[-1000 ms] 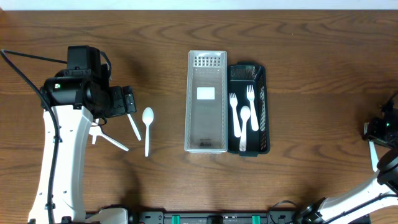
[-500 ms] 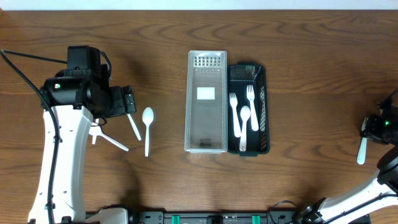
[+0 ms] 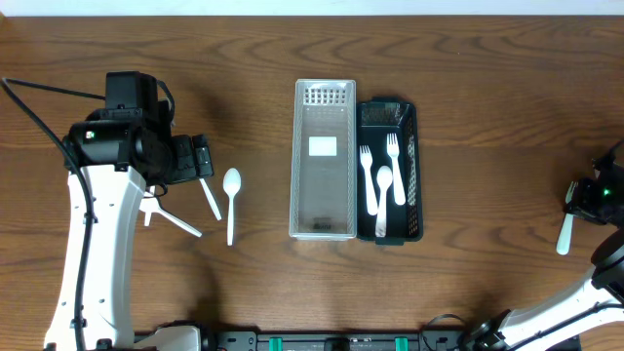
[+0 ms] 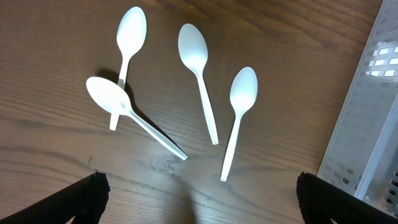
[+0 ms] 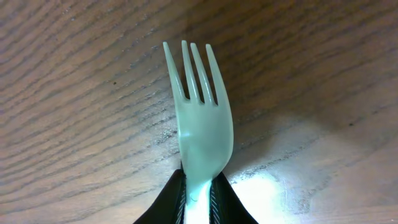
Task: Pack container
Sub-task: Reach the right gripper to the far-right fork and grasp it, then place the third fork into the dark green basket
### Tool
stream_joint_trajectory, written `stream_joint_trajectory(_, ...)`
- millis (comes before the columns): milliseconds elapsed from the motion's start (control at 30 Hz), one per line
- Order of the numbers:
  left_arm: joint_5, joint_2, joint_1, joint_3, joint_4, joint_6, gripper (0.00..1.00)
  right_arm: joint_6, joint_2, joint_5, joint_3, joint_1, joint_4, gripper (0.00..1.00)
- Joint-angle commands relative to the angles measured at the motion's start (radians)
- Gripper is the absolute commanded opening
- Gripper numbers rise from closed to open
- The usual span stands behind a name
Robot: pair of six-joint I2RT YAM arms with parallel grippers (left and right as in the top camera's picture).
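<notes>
A light, stiff plastic fork (image 5: 204,134) pinched by its handle in the right gripper (image 5: 198,190); left gripper (image 4: 200,194) gapes wide over spoons (image 4: 193,46)

Overhead looks straight down on the whole table (image 3: 487,97); both wrist cameras hover close above it, the left sharing the spoons (image 4: 192,45).
</notes>
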Motion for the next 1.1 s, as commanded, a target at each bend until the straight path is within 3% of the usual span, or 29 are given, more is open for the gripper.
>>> stream_joint_trajectory(0,-0.012,0.000,0.004,0.018,-0.006,0.011,0.98,-0.002,0.055,-0.023,-0.021,0.001,0.006,0.01)
stream_joint_trajectory(600,-0.012,0.000,0.004,0.018,-0.006,0.011,0.98,-0.002,0.004,-0.041,-0.019,0.017,0.026,0.01)
stream_joint_trajectory(1067,-0.012,0.000,0.004,0.018,-0.006,0.011,0.98,0.002,-0.187,-0.049,-0.018,0.078,0.058,0.01)
